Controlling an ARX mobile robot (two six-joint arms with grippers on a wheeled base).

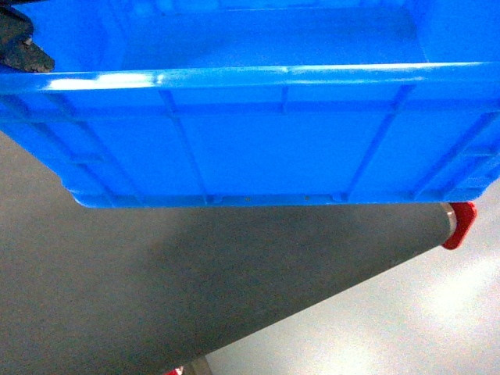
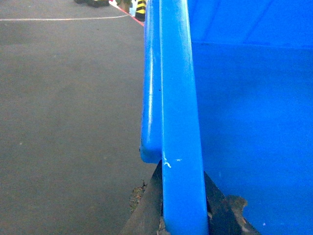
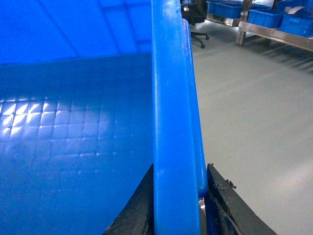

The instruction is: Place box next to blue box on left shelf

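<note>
The box (image 1: 258, 141), a bright-blue ribbed crate with an open top, hangs above the floor and fills the upper half of the head view. My left gripper (image 2: 182, 169) is shut on its thick left rim (image 2: 178, 122), one dark finger on each side of the rim. That gripper shows as a dark shape (image 1: 19, 43) at the crate's top left corner. My right gripper (image 3: 180, 166) is shut on the right rim (image 3: 168, 122) in the same way. Metal racks with blue crates (image 3: 274, 14) stand far off; I cannot tell whether one is the left shelf.
Dark grey floor (image 1: 156, 289) lies under the crate, with paler floor (image 1: 391, 328) to the right. A red piece (image 1: 461, 223) sits by the crate's lower right corner. An office chair (image 3: 195, 22) stands far ahead on the right, and a yellow-black striped post (image 2: 141, 7) far ahead on the left.
</note>
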